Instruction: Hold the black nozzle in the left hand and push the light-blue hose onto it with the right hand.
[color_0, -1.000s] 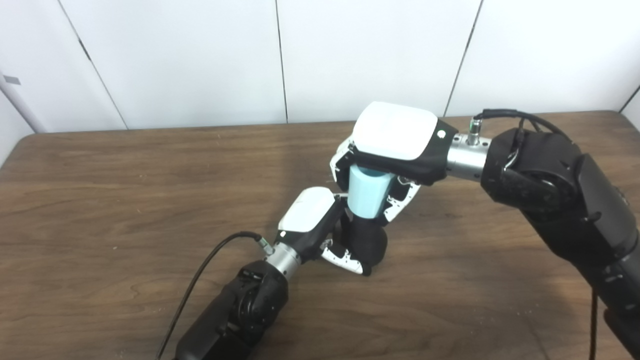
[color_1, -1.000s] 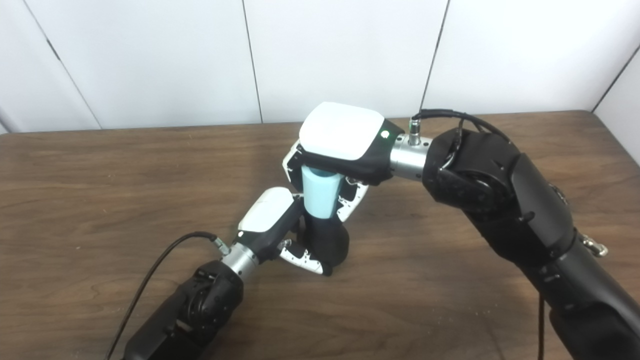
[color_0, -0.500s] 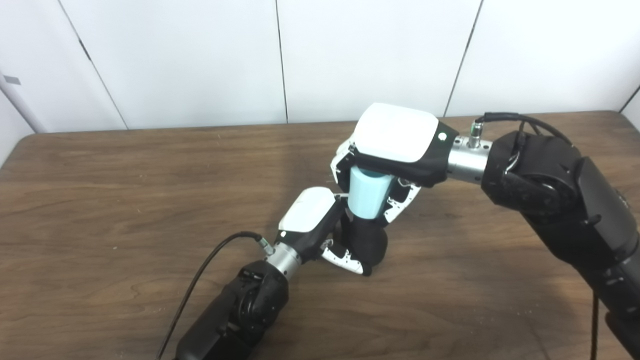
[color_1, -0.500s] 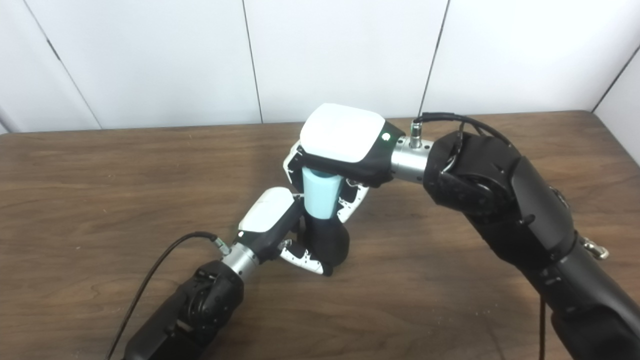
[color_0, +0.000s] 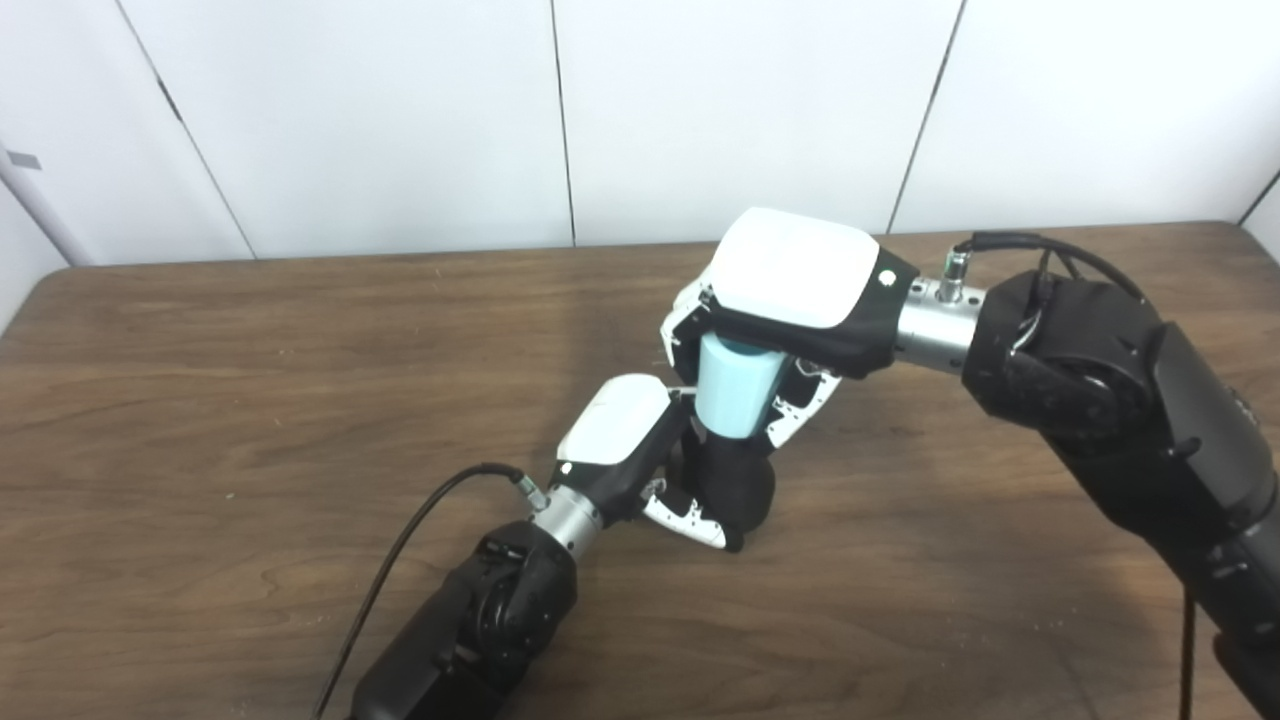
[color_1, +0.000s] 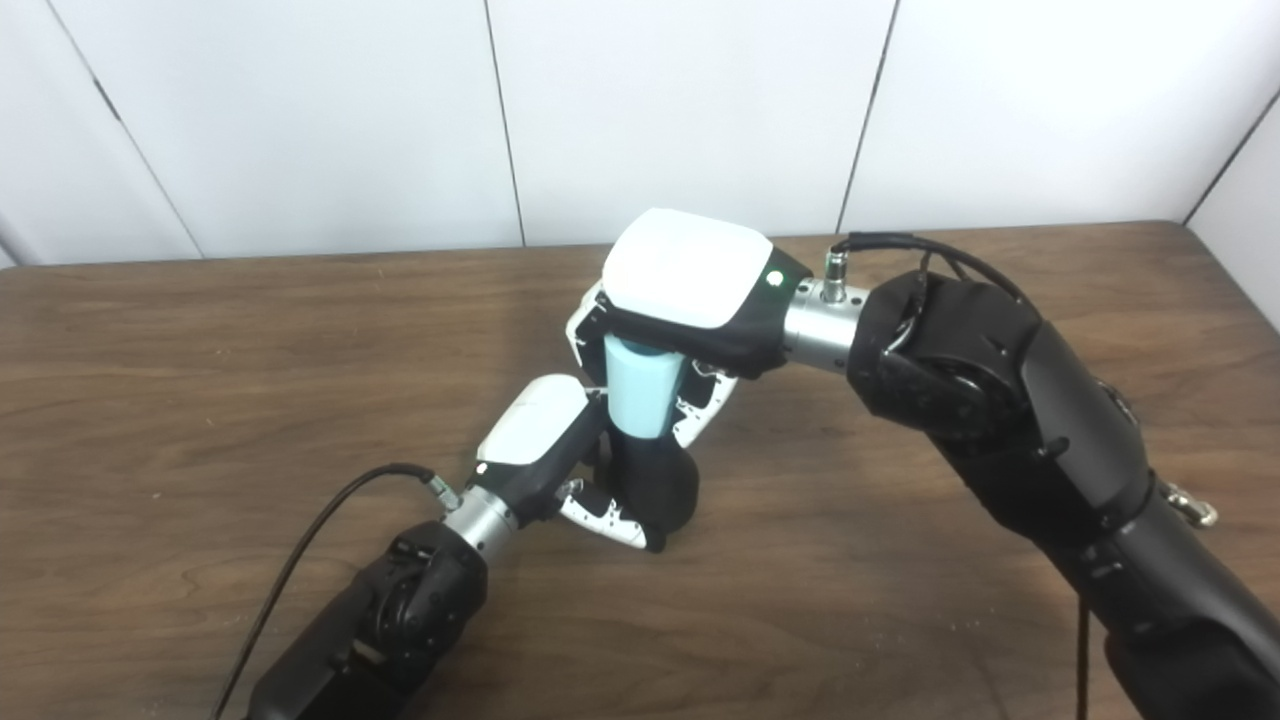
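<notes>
Black against the brown wood-grain counter (color_0: 250, 400), the nozzle (color_0: 738, 487) stands roughly upright with its base low over the surface, wrapped by the left hand (color_0: 640, 455), whose fingers (color_0: 690, 518) curl around its lower body. That low, enclosing grip looks chosen to brace the nozzle against a downward push and to leave its top free. Directly above it is the light-blue hose (color_0: 735, 385), a short pale cylinder held upright and in line with the nozzle. The right hand (color_0: 790, 300) comes over from above, palm down, its fingers (color_0: 795, 405) closed down both sides of the hose, so that force can run straight along the shared axis. The hose's lower end meets the nozzle's top. How far it has slid on cannot be told, as the joint is partly hidden by both hands. By my judgement, the push is under way, and any tilt between the two parts could jam the fit.
</notes>
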